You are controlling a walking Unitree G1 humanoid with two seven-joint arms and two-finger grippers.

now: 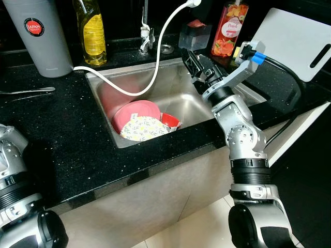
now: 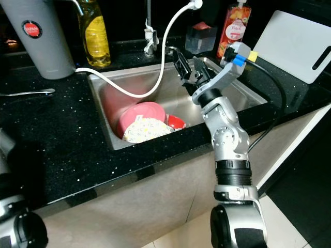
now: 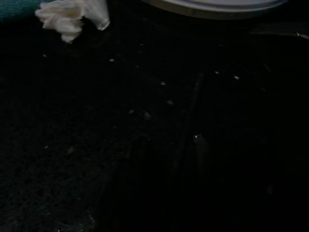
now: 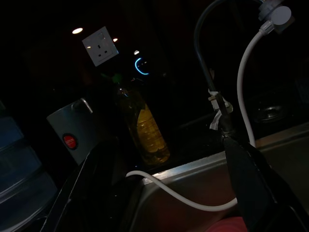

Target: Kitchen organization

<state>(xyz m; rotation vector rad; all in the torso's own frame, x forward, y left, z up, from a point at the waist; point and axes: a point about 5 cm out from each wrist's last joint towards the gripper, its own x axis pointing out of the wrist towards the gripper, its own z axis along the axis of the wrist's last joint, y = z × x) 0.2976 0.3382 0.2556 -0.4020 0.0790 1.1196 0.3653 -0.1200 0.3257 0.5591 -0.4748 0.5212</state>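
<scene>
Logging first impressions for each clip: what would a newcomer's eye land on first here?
The right gripper hangs over the steel sink, its fingers open, empty. Low in the sink lies a stack of dishes: a pink plate, a floral plate and a red bowl. A white hose loops down into the basin from the tap.

Counter (image 1: pixel 62 139): black speckled stone, lying around a steel sink (image 1: pixel 186 85).
Floor (image 1: pixel 207 227): pale tiles showing below.
Wall: dark, carrying a white socket (image 4: pixel 100 46).
</scene>
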